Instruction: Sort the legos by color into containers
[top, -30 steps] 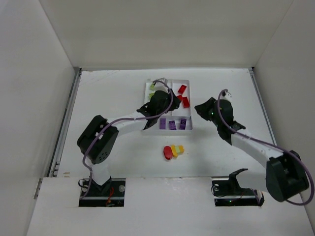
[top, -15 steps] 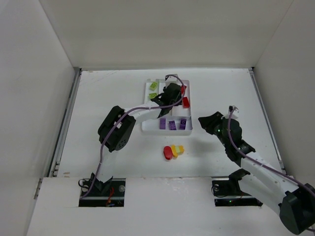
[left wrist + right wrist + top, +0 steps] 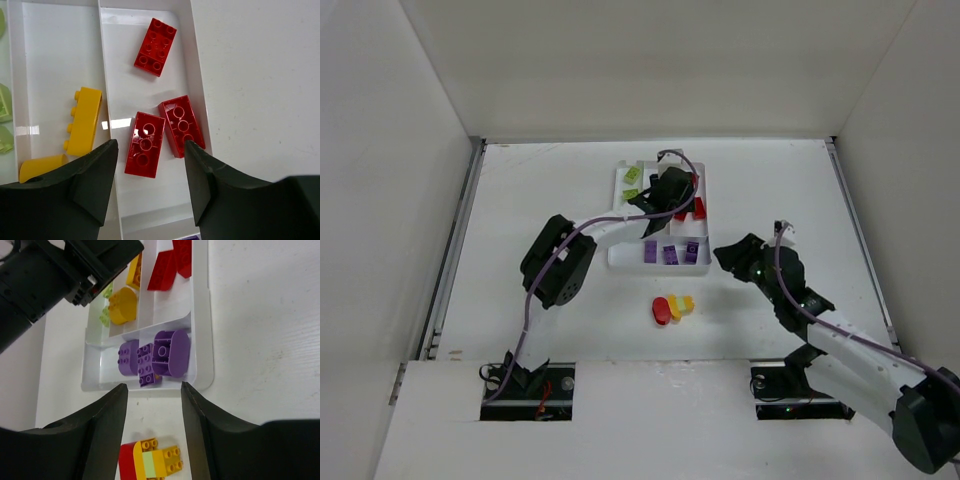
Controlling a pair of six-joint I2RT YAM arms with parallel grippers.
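We see the white tray (image 3: 708,240) lying on the desk (image 3: 540,190) about midway between the left and right edges, nearer the far edge than the near one. The left fingers (image 3: 680,192) hang over its far-right part, spread wide with nothing between them. In the left wrist view they frame the right-hand long section, where three red bricks (image 3: 145,144) lie flat, two of them side by side and the third apart toward the far end. The middle long section next to it holds two yellow bricks (image 3: 84,121), one lying on its side against the dividing wall. At the left border of that view, bits of green bricks (image 3: 3,102) show in the section nearest the desk's left edge. The crosswise section, at the end of the tray facing the near edge, holds three purple bricks (image 3: 171,353) packed close together. The right fingers (image 3: 725,253) hover just off the tray's near-right corner, also spread and holding nothing. Between the tray and the near edge of the desk, on the bare surface, sits a small clump (image 3: 672,306) of red, yellow and orange bricks with a light green patch. They look pressed together, though we cannot tell whether they are snapped into one piece or merely touching.
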